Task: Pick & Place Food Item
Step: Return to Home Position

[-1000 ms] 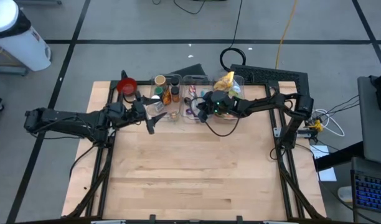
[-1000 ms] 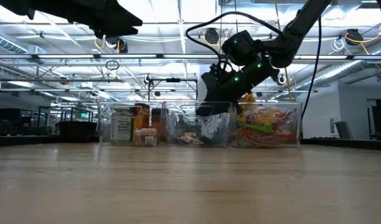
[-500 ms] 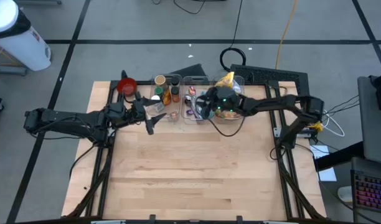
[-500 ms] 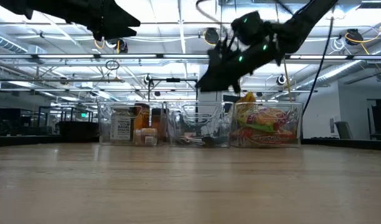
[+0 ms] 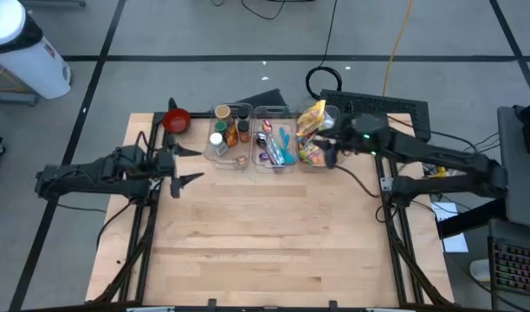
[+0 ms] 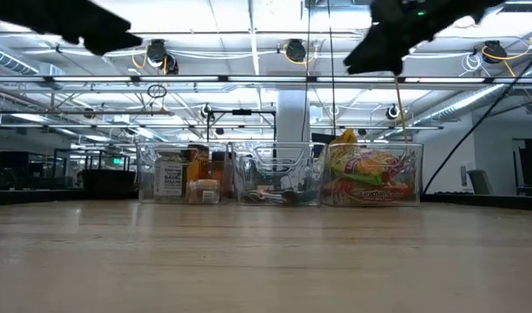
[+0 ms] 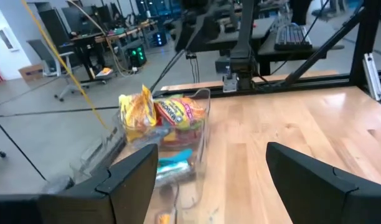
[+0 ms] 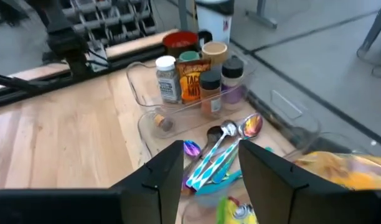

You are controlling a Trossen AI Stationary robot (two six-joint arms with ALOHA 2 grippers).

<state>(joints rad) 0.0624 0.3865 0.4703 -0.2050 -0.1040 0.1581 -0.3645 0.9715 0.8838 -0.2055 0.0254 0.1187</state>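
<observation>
Close to finished, by the look of the table (image 5: 265, 243): small items gathered into 3 clear bins along the far edge. In the left bin (image 8: 136, 87), bottles (image 8: 192, 78). In the middle bin (image 6: 275, 161), the spoons (image 8: 223, 149), heaped together, several blue-handled, 1 with a purple bowl. In the right bin (image 7: 203, 124), snack bags (image 6: 370, 169). Just outside the left bin, a red bowl (image 5: 177, 120).

Probably nothing left but parking both arms. Finds the left gripper (image 5: 194, 165) off to the left of the left bin, clear of it, fingers spread wide with nothing between. Finds the right gripper (image 5: 327, 152) above the right bin's near right corner, fingers likewise apart and empty. No contact with any bin.

From above: the whole row and both arms at once, but no sense of height. From table level: both grippers well over the bin rims, yet only a tangle behind the middle bin's wall. From the right wrist: the clearest look at the spoons, down into the bin, with bottles and red bowl beyond. From the left wrist: a look along the row from its end, catching the snack bags and 1 blue handle, little of the left bin, plus the wide gap between its own fingers.
</observation>
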